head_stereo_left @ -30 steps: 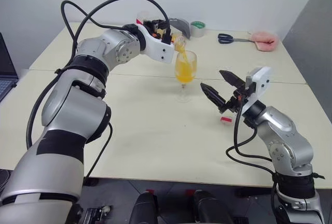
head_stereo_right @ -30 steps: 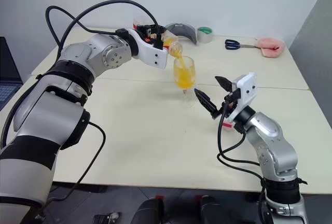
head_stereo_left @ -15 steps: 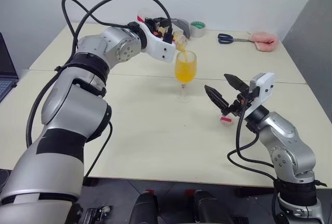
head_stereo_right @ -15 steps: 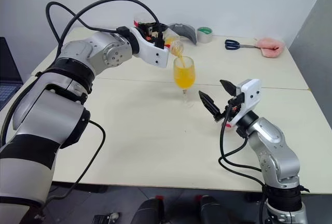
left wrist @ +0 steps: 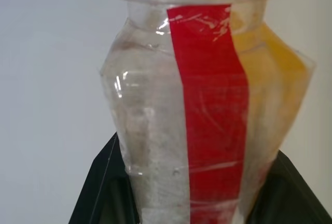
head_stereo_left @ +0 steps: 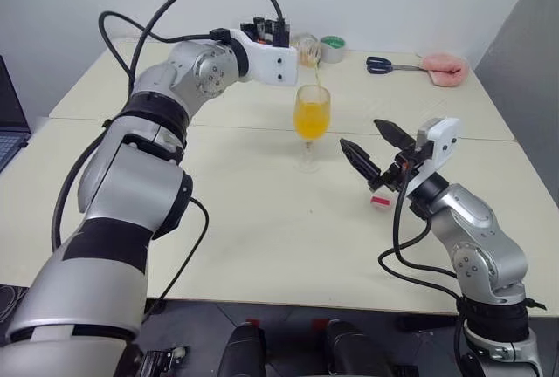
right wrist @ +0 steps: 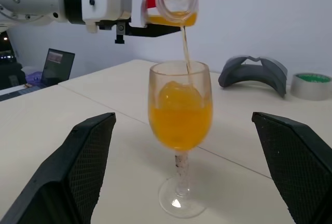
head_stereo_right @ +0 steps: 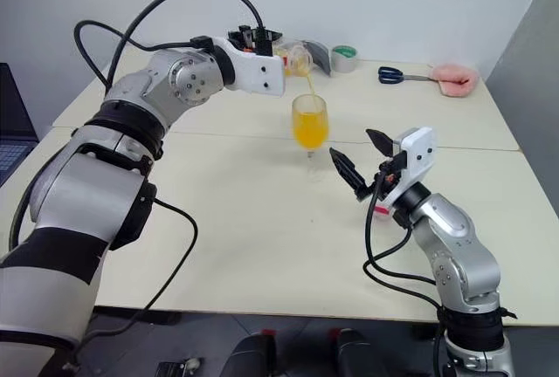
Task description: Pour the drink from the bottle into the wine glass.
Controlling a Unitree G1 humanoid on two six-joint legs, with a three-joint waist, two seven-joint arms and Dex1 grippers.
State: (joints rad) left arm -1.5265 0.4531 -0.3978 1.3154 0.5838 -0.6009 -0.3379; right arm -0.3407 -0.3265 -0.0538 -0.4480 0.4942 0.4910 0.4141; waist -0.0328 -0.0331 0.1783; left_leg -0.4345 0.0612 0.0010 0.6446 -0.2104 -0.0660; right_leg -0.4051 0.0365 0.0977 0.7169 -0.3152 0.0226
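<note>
Nearest in, the right gripper point(head_stereo_left: 374, 143) hangs above the table point(head_stereo_left: 262, 220) with its two black fingers spread wide and nothing between them, aimed at the wine glass point(head_stereo_left: 311, 124) from about its four o'clock. Just below that gripper, a small red-and-white cap point(head_stereo_left: 379, 202) lies on the tabletop.

And there's the wine glass, upright on its foot near the table's middle, its bowl filled well past halfway with the drink point(right wrist: 180, 119), bright orange. A thin stream drops into it from above!

Up at twelve o'clock over the glass, the left gripper point(head_stereo_right: 278, 56) is clamped tight on the bottle point(right wrist: 171, 3), tipped on its side, mouth out over the rim, a little orange pooled at its low side. The red stripe label point(left wrist: 212, 105) runs along its length.

Farther back: a grey curved piece point(head_stereo_right: 312, 51), a roll of green tape point(head_stereo_right: 346, 58), scissors point(head_stereo_right: 403, 73), and a pink cloth point(head_stereo_right: 456, 78) at two o'clock. A laptop point(head_stereo_left: 10, 119) sits at the far left edge.
</note>
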